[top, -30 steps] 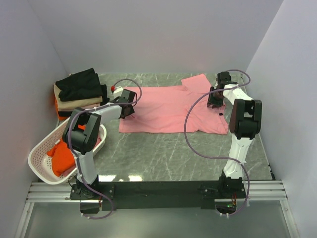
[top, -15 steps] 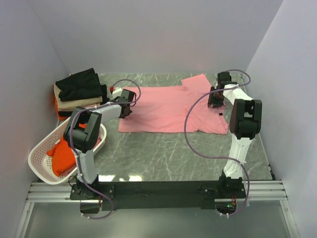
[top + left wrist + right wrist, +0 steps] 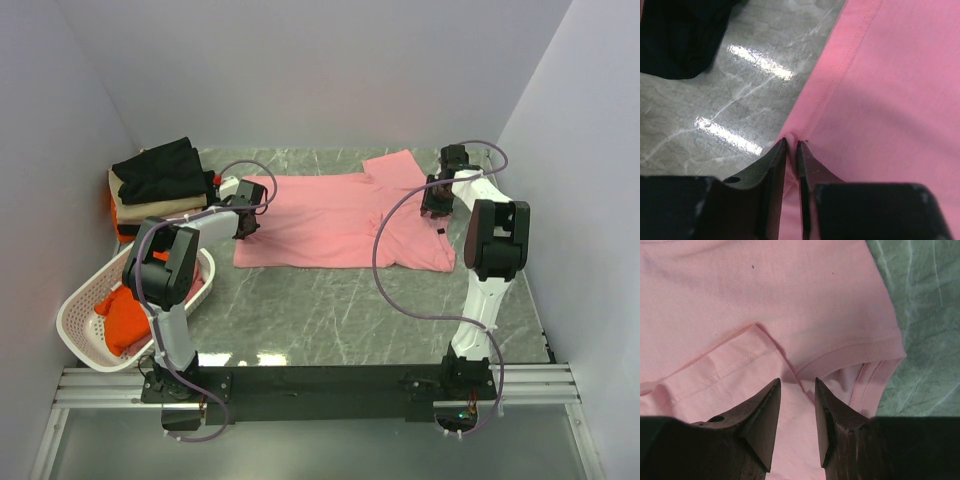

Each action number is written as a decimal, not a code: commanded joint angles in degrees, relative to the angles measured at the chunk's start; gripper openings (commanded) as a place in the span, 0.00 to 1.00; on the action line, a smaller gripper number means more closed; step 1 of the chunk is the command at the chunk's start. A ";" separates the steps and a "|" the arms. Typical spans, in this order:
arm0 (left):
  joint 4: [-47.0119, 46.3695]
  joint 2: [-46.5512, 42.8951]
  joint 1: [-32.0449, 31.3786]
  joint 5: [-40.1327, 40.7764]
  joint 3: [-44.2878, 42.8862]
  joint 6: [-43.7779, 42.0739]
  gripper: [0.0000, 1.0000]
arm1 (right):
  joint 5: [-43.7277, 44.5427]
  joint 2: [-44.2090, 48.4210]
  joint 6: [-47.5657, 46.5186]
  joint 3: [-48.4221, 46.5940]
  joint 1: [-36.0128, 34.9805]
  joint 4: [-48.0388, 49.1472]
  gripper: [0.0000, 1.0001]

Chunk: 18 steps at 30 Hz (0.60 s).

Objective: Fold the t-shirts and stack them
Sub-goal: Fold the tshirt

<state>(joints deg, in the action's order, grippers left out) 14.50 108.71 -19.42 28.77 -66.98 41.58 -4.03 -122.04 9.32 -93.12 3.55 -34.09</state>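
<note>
Grey table (image 3: 330, 300) | pink shirt (image 3: 340, 215) flat at far middle, unfolded | left gripper (image 3: 791, 145) pinching its hem | right gripper (image 3: 797, 382) part open over collar | folded stack (image 3: 160, 185) far-left corner | orange shirt (image 3: 125, 315) in basket (image 3: 75, 310)

Table (image 3: 330, 310) lies bare before the pink t-shirt (image 3: 330, 215); stack (image 3: 160, 172) and basket (image 3: 72, 316) block the left.
</note>
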 commanded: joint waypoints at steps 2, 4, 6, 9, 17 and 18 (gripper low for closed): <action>0.17 -2.36 0.26 0.84 -0.25 -1.06 0.24 | -0.97 0.22 -0.27 -1.19 0.23 0.68 0.41; 0.35 -2.18 0.26 0.84 -0.43 -1.33 0.25 | -1.77 0.75 -0.36 -0.48 0.14 1.04 0.41; 0.44 -2.09 0.26 0.67 -0.61 -1.50 0.25 | -2.38 0.84 -0.53 -0.04 0.14 1.30 0.41; 0.26 -2.09 0.26 0.49 -0.61 -1.50 0.25 | -2.65 0.05 -0.62 -0.57 0.14 0.43 0.40; 0.44 -2.36 0.26 0.67 -0.96 -1.94 0.25 | -2.47 -1.80 -1.06 -1.71 -0.39 -1.24 0.33; 0.44 -2.44 0.35 0.58 -0.96 -1.94 0.25 | -2.65 -2.06 -1.06 -1.63 -0.47 -1.33 0.33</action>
<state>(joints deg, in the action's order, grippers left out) 14.55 108.71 -19.42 28.75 -66.98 40.93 -6.15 -122.87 9.13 -93.10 3.51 -34.33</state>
